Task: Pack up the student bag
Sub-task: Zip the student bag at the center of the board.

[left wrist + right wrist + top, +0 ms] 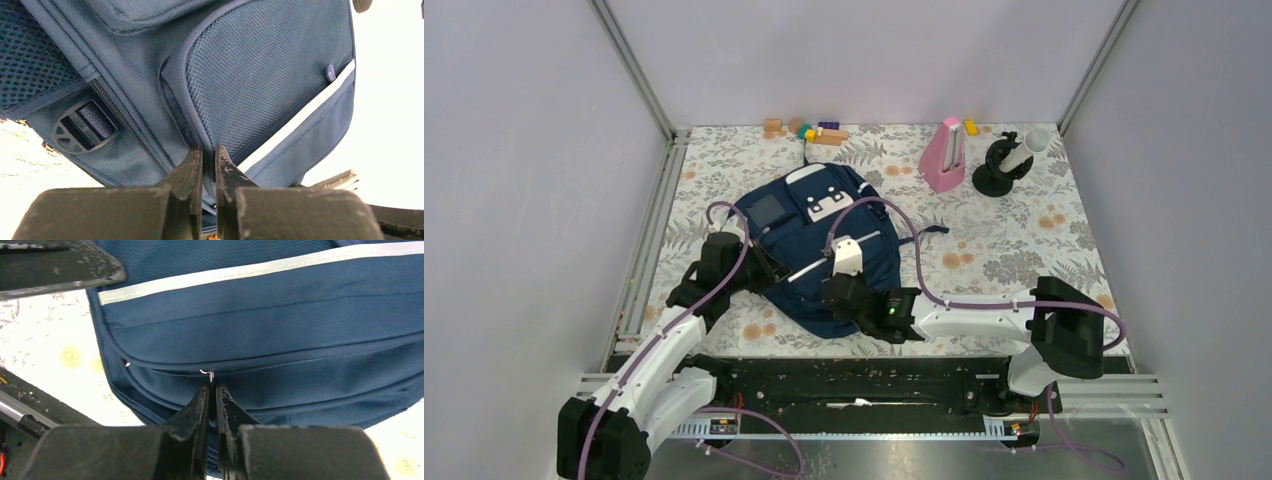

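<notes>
The student bag (824, 240), navy blue with thin white stripes and a white patch, lies flat in the middle of the floral table. My left gripper (769, 268) is at the bag's left side. In the left wrist view it (209, 152) is shut on a fold of fabric at the edge of the white-striped front pocket. My right gripper (839, 290) is at the bag's near edge. In the right wrist view it (211, 389) is shut on the zipper pull (211, 375), just below its small metal ring on the closed zipper line of the bag (260, 325).
A pink wedge-shaped object (944, 155) and a black stand with a white cup (1004, 165) stand at the back right. Several coloured blocks (809, 130) lie along the back wall. Metal rails (654, 230) run along the table's left and near edges.
</notes>
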`<state>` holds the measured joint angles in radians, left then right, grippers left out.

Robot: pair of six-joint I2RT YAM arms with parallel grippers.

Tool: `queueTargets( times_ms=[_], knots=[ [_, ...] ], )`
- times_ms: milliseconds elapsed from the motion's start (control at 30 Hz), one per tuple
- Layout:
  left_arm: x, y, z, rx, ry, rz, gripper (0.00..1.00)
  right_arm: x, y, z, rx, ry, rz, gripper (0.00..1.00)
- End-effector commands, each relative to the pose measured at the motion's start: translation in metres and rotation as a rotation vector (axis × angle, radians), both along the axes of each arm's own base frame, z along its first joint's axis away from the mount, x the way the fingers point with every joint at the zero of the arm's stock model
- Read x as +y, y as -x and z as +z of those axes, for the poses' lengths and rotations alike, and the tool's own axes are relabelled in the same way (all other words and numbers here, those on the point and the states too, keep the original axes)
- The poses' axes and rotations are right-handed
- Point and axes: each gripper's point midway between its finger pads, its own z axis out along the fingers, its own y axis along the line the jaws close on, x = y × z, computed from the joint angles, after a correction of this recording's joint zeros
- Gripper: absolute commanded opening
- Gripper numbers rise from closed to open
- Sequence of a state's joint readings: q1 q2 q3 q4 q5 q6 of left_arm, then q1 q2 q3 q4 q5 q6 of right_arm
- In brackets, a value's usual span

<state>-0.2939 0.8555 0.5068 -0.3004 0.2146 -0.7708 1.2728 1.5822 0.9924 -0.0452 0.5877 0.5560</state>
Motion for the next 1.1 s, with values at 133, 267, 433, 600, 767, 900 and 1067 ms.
queueTargets(
  times_ms=[133, 267, 433, 600, 767, 900, 1067],
  knots=[
    [0.018, -0.022, 0.034, -0.101, -0.061, 0.022, 0.00, -0.034, -0.024, 0.014, -0.065, 0.016, -0.111, 0.00],
    [0.023, -0.025, 0.035, -0.098, -0.076, 0.026, 0.00, -0.042, -0.028, 0.014, -0.069, 0.019, -0.128, 0.00],
    [0.031, -0.029, 0.038, -0.097, -0.092, 0.034, 0.00, -0.051, -0.032, 0.011, -0.070, 0.031, -0.145, 0.00],
    [0.046, -0.032, 0.040, -0.093, -0.136, 0.054, 0.00, -0.062, -0.036, 0.008, -0.069, 0.042, -0.163, 0.00],
    [0.064, -0.035, 0.046, -0.099, -0.158, 0.084, 0.00, -0.070, -0.039, 0.003, -0.071, 0.051, -0.177, 0.00],
    [0.075, -0.037, 0.047, -0.098, -0.184, 0.095, 0.00, -0.074, -0.041, -0.003, -0.065, 0.065, -0.188, 0.00],
    [0.087, -0.038, 0.047, -0.091, -0.246, 0.098, 0.00, -0.082, -0.048, -0.008, -0.066, 0.086, -0.210, 0.00]
  ],
)
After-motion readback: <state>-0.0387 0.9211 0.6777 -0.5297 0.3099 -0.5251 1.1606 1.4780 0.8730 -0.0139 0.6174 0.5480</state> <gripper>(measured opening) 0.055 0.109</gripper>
